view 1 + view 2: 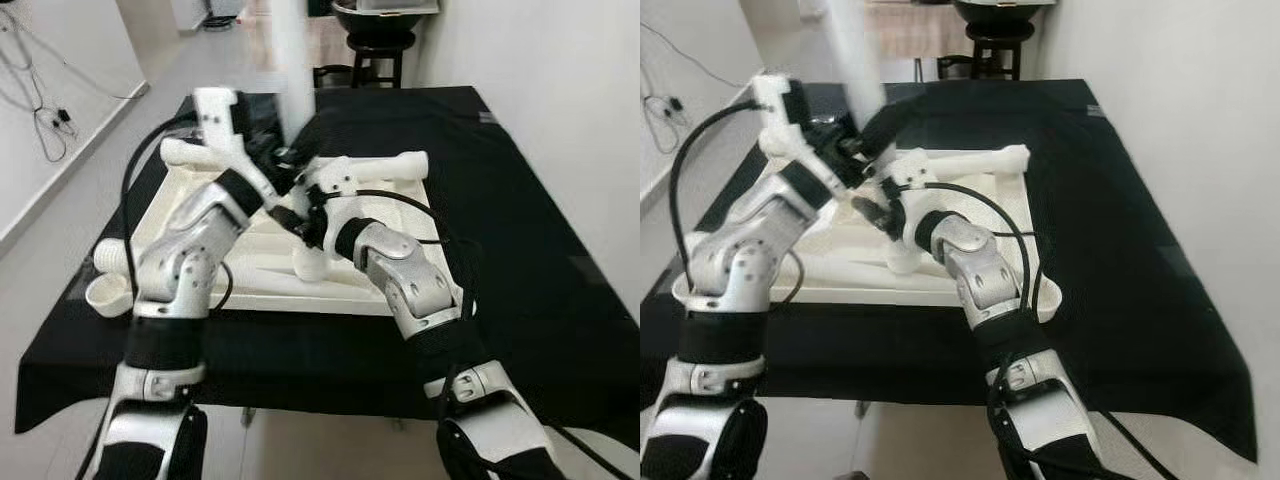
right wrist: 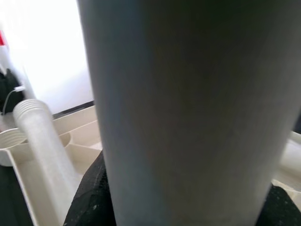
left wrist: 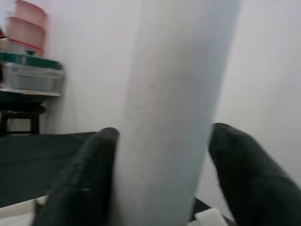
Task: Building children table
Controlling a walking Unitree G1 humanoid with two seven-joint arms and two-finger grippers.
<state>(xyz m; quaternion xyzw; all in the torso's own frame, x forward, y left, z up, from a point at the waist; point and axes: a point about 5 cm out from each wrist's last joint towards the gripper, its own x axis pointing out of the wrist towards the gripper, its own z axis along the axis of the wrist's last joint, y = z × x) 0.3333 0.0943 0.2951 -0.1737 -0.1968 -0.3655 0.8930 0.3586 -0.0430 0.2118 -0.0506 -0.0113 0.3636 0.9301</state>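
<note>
Standing upright over the middle of the inverted white tabletop [image 1: 255,265], a white table leg [image 1: 292,60] runs up out of the head views. Left end effector [image 1: 283,170] is closed on the leg; in the left wrist view a black finger [image 3: 89,183] presses each side of it. Right end effector [image 1: 300,222] sits lower on the same leg, near its base; right wrist view has the leg [image 2: 188,108] close up with black fingers [image 2: 89,202] against it, so also gripping. Tabletop lies on a black-covered worktop [image 1: 500,230]. Another leg lies flat along the far edge. One loose leg [image 1: 112,258] lies at the tabletop's left edge, just beside a small white cup-shaped part [image 1: 108,294]. Black stool [image 1: 378,55] beyond the worktop.
</note>
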